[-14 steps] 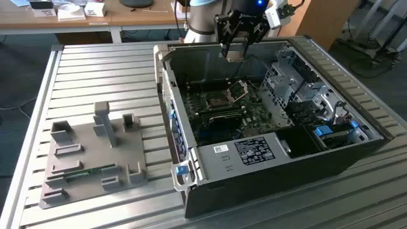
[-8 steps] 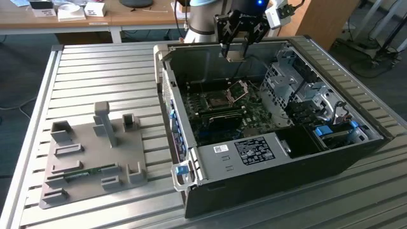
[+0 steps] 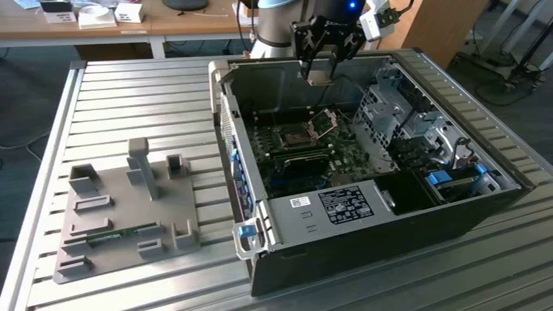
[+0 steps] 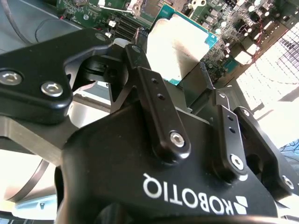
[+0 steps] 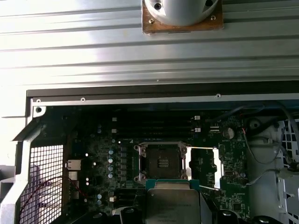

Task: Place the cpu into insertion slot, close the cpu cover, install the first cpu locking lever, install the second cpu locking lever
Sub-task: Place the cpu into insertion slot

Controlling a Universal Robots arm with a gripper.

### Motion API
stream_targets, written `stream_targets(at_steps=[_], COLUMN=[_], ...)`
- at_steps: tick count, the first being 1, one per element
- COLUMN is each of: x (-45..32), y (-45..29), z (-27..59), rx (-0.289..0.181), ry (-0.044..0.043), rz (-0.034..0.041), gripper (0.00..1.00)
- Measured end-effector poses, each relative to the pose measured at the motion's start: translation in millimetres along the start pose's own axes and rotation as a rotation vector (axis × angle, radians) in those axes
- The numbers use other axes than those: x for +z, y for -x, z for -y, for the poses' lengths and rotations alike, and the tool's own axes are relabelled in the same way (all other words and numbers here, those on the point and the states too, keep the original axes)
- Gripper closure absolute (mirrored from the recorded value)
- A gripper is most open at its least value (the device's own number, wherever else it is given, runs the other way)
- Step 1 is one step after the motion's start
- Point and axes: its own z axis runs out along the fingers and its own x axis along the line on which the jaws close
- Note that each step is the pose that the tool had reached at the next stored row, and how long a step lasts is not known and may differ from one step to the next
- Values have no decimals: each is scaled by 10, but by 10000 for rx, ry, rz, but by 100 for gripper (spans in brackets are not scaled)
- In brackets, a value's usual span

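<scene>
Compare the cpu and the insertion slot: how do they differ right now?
The cpu hangs in the gripper above the motherboard; the insertion slot sits empty on it. The cpu's top is silvery; the insertion slot's inside is dark. Both are square.

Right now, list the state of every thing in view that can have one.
gripper: fingers shut on the cpu.
cpu: held above the open case, not yet in the slot.
insertion slot: empty and uncovered.
cpu cover: swung open, clear of the slot.
computer case: lying on its side, side panel off.
</scene>
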Motion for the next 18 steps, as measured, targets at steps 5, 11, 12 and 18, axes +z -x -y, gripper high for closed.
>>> stream_targets(at_steps=[5, 11, 12, 18], x=[2, 17, 19, 28], y=[0, 0, 0, 1], z=[0, 2, 2, 2], rx=[0, 0, 0, 0], ry=[1, 1, 0, 2], rz=[1, 1, 0, 1], gripper=[46, 46, 46, 46])
